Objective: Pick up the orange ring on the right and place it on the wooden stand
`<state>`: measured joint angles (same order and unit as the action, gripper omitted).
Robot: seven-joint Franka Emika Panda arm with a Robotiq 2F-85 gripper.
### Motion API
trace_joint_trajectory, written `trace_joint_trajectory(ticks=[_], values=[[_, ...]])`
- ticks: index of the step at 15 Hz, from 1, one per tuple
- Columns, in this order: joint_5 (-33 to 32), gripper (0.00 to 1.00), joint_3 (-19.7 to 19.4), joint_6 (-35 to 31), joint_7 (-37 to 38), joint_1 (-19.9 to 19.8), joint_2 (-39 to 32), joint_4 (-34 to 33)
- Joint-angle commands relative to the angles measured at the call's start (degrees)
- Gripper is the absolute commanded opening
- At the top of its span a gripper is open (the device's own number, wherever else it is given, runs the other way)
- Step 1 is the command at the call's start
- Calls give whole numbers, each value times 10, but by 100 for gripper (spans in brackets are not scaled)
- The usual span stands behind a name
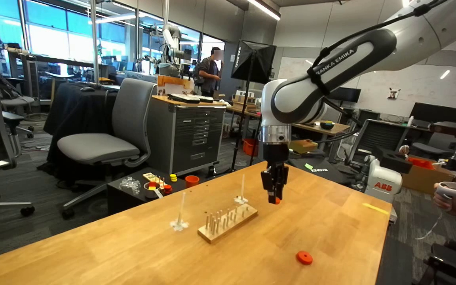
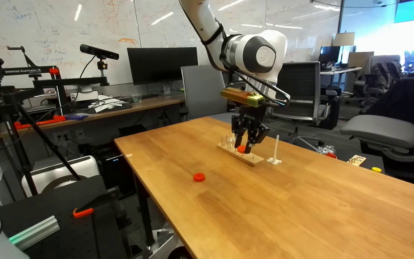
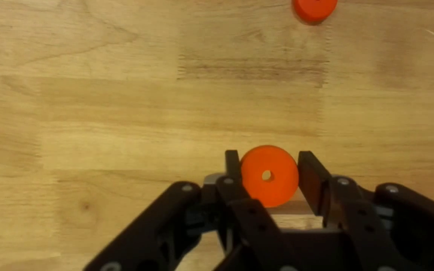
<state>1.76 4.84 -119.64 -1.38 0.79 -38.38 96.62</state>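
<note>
Holds flat red-orange ring (image 3: pixel 273 187) in black gripper (image 3: pixel 269 165). Has pale wooden pegged stand (image 1: pixel 230 225) at eight o'clock in an exterior view.

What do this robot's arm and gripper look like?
The arm is rounded, white trimmed with dark grey, and lettered "RANKA EMIKA" beside a black strap. A black cable runs along it. Past a silver collar, the gripper is black and jointed, with round screw heads. A yellow-green and orange-brown block sits near the collar.

A grey chair (image 1: pixel 98 147) stands beside a drawer cabinet (image 1: pixel 197 138) near a black softbox (image 1: pixel 252 61).
</note>
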Motion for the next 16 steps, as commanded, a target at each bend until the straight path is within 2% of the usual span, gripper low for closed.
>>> trace_joint_trajectory(ticks=[1,9,16], values=[[15,18,1,35,18,19,-7,-41],[15,18,-1,78,58,47,-55,-128],[16,18,-6,112,79,49,-113,-203]])
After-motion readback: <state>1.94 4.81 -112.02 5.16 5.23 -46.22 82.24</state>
